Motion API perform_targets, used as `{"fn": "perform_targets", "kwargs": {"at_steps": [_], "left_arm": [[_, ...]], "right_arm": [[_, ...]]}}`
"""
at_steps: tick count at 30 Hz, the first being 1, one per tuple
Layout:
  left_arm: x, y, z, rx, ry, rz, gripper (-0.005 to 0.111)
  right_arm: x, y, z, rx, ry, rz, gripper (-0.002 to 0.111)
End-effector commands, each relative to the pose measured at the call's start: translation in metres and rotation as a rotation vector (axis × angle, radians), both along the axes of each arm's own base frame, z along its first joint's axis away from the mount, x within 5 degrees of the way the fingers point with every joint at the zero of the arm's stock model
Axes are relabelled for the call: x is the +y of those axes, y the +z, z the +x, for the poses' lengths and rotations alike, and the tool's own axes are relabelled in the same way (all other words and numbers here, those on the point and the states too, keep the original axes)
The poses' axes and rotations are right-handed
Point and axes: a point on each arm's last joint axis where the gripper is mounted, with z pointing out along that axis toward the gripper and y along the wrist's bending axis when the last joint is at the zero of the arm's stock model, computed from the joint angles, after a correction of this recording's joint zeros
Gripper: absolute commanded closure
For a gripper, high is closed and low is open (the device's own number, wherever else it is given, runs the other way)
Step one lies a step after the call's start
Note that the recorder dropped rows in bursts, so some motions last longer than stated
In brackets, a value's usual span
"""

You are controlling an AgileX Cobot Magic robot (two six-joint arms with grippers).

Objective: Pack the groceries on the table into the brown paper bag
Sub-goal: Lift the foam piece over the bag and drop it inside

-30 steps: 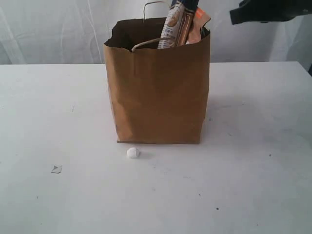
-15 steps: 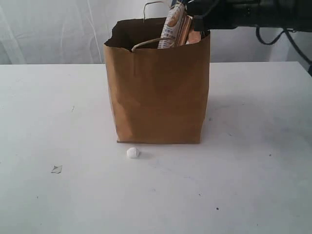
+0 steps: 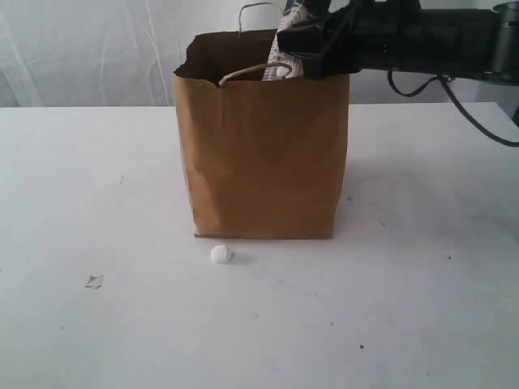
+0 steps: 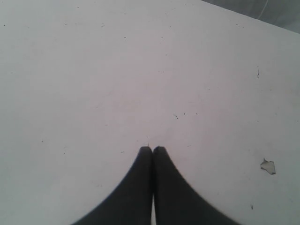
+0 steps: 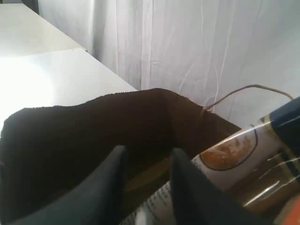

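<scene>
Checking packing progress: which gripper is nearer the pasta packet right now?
Right. The right gripper is at the mouth of the bag, beside the pasta packet; the left gripper is shut over the table, no bag in its view.

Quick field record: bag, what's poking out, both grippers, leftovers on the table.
bag: brown paper bag, upright on table
poking out: pasta packet, above the rim
right gripper: open, empty, over bag mouth
left gripper: shut, empty, over bare table
table leftovers: small white lump before the bag; small scrap nearby
</scene>
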Motion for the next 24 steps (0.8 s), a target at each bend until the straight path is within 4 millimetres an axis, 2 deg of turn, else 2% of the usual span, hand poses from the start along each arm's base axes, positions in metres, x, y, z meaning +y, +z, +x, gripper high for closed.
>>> {"fn": "perform_targets", "kwargs": {"at_steps": [1,4,12,16,20,24], "left_arm": [[0.0,-0.001,0.0,-0.001,0.0,-0.002,0.107],[0.0,-0.001,0.0,-0.001,0.0,-0.002,0.107],[0.0,-0.001,0.0,-0.001,0.0,-0.002,0.107],[0.0,-0.001,0.0,-0.001,0.0,-0.002,0.107],[0.0,-0.001,0.0,-0.001,0.0,-0.002,0.107],[0.0,-0.001,0.0,-0.001,0.0,-0.002,0.107]], "right_arm": [[-0.001,0.002,0.002,-0.012,-0.014,0.002,0.054],[-0.001,0.002,0.002,-0.012,-0.016,0.001,0.045],[-0.001,0.007,-0.001,-0.01,-0.018,0.015,0.046],[-0.005,0.02,-0.006,-0.043,-0.04,0.013,0.046],[-0.014,0.037,-0.012,-0.08,-0.139,-0.049,0.046],[-0.026,0.062,-0.031,-0.043,-0.246,-0.097,0.046]]}}
